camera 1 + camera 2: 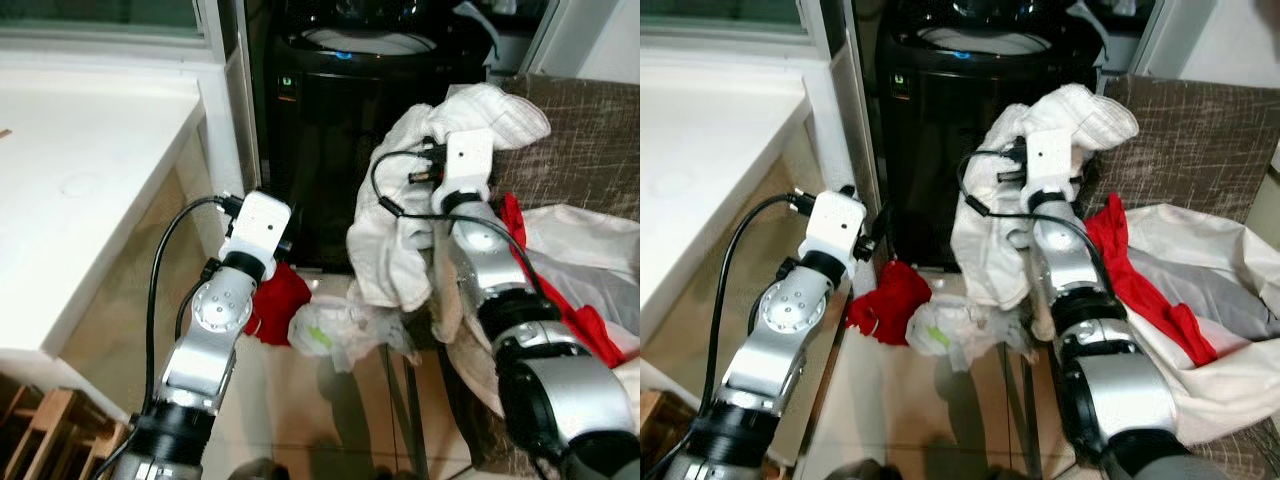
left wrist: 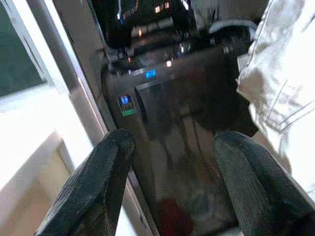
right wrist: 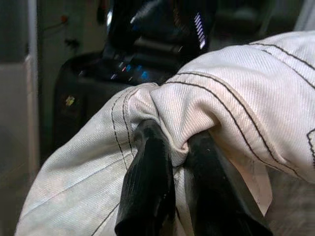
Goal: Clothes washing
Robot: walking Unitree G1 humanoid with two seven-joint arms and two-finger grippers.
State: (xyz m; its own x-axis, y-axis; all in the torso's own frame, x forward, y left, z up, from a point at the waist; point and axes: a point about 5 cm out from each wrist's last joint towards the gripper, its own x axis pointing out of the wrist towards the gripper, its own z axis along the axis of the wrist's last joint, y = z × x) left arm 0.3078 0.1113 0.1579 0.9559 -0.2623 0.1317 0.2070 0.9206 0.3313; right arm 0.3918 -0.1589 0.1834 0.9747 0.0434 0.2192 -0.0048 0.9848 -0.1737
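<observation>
The white garment (image 3: 231, 98) is the item you have in hand: it hangs bunched and raised in front of the black washing machine (image 1: 340, 130), beside the brown fabric seat (image 1: 590, 150) on the robot's right, with its loose folds drooping down along the silver right arm. Your right gripper (image 3: 178, 162) has both black fingers pressed together on a pinched fold of this cloth, whose dark stitched seams run across the bulge above the fingertips. Behind the garment you see the washer's lit panel with small blue lights. On the seat, near its front edge, lie a red cloth (image 1: 1140, 280) and pale sheeting (image 1: 1220, 250). On the floor at the foot of the machine you find a second red garment (image 1: 278, 300) touching a crumpled translucent plastic bag (image 1: 335, 330). Your left gripper (image 2: 172, 162) holds nothing, its fingers spread well apart and pointed at the washer's front, beside the white countertop (image 1: 90, 170).
</observation>
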